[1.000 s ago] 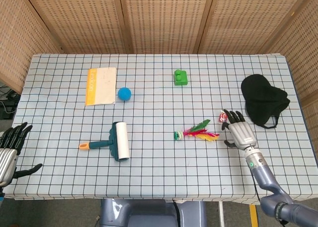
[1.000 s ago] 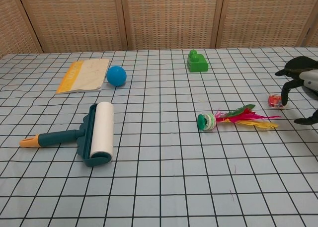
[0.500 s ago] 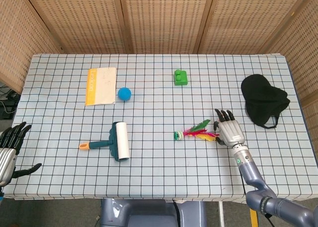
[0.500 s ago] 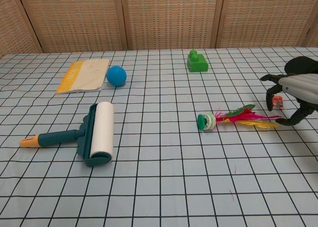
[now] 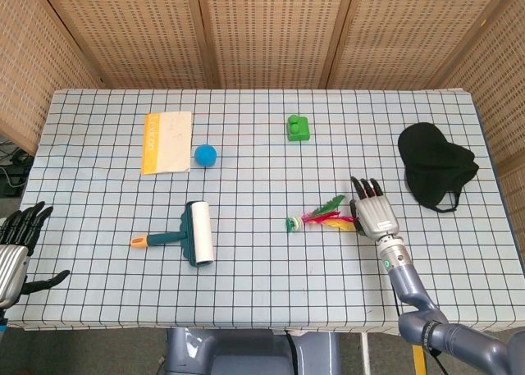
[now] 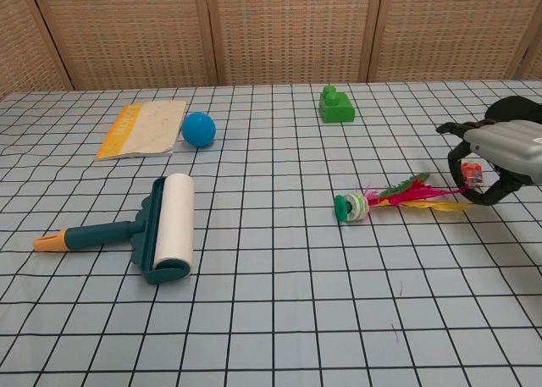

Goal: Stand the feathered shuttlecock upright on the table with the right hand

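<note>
The feathered shuttlecock (image 5: 318,219) (image 6: 385,199) lies on its side on the checked table (image 5: 262,293), with its green-and-white base to the left and its pink, green and yellow feathers pointing right. My right hand (image 5: 373,215) (image 6: 495,154) is at the feather tips, thumb and fingers curved around them with their tips closed together. The thumb touches the feathers from below, and the pink feather ends are raised a little. My left hand (image 5: 16,244) hangs off the table's left edge with its fingers spread and holds nothing.
A small red object (image 6: 471,174) sits just behind my right hand's fingers. A black cap (image 5: 435,166) lies to the right. A lint roller (image 5: 193,234), blue ball (image 5: 205,154), yellow booklet (image 5: 166,141) and green block (image 5: 299,128) lie further left and back.
My right hand has slid left from beside the red object to the feather tips. The shuttlecock has shifted slightly left and its feather ends have lifted. The left hand has not moved.
</note>
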`<state>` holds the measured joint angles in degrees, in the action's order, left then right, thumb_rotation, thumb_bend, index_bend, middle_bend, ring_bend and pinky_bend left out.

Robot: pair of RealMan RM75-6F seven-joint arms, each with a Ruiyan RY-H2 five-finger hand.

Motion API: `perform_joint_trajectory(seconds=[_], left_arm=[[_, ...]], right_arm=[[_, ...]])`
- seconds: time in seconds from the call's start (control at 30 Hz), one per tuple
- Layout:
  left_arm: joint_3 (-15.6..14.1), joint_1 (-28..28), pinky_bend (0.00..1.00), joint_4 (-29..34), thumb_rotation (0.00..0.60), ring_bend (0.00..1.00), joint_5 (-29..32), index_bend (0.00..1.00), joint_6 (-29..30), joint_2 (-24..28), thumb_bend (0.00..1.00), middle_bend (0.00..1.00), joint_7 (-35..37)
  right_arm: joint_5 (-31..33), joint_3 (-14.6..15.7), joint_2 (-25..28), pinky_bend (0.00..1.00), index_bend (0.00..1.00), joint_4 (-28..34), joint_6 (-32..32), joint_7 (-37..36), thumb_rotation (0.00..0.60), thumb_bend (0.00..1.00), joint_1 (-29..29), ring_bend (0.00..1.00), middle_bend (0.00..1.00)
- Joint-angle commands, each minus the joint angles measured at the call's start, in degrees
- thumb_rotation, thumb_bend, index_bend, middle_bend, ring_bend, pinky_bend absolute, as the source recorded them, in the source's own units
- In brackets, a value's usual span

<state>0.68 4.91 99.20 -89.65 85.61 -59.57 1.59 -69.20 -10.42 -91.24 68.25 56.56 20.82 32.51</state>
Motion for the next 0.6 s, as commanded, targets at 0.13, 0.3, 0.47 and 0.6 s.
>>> perform_joint_trajectory(seconds=[0.13, 0.3, 0.47, 0.6], left_arm=[[0.04, 0.02, 0.00, 0.00, 0.600, 0.00, 0.11, 0.00, -0.02, 0.16, 0.00, 0.00, 0.45], [-0.04, -0.09, 0.00, -0.04, 0.600, 0.00, -0.14, 0.00, 0.26, 0.32, 0.00, 0.00, 0.93], [-0.06, -0.12, 0.00, -0.01, 0.600, 0.00, -0.14, 0.00, 0.30, 0.47, 0.00, 0.00, 1.27], [-0.13, -0.22, 0.00, 0.04, 0.600, 0.00, -0.36, 0.00, 0.53, 0.62, 0.00, 0.00, 1.56]], right_arm=[[-1.67, -0.09, 0.05, 0.00, 0.72, 0.67, 2.09, -0.54, 0.600, 0.62, 0.33, 0.00, 0.13], [-3.29, -0.75, 1.43, 0.00, 0.74, 3.81, 4.30, 0.01, 0.600, 0.62, 0.90, 0.00, 0.14], [-3.94, -2.88, 4.41, 0.00, 0.75, 10.07, 6.21, 3.38, 0.600, 0.62, 2.34, 0.00, 0.15], [-3.07, -4.65, 7.33, 0.00, 0.76, 16.24, 7.03, 8.48, 0.600, 0.62, 3.61, 0.00, 0.15]])
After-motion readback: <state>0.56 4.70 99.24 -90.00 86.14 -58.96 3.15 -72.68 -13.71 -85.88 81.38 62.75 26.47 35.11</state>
